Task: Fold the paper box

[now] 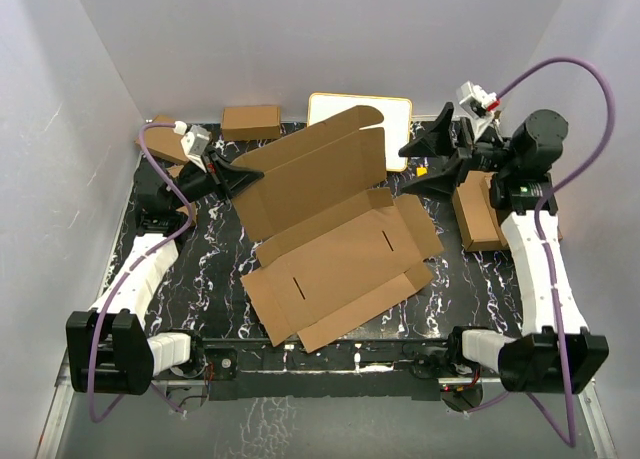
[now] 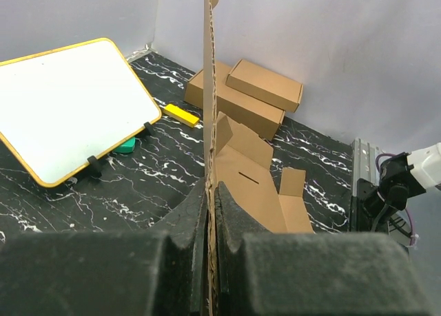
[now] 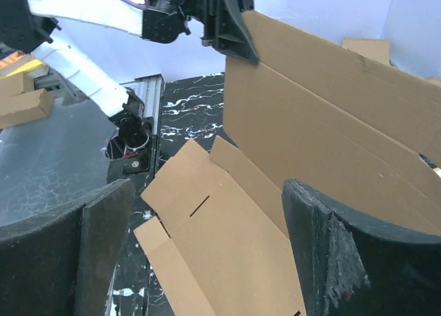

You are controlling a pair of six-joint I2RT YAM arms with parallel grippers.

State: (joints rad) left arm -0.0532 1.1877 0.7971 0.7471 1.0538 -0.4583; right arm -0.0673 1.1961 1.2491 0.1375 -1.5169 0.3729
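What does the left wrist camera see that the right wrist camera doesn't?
Only the left wrist view shows the white board with its tan frame and a small yellow block beside it. The right wrist view shows the right hand, its fingers wide apart, facing the cardboard. Both show the paper box: its raised panel pinched at the edge by the shut left hand, and its lower part with a slit.
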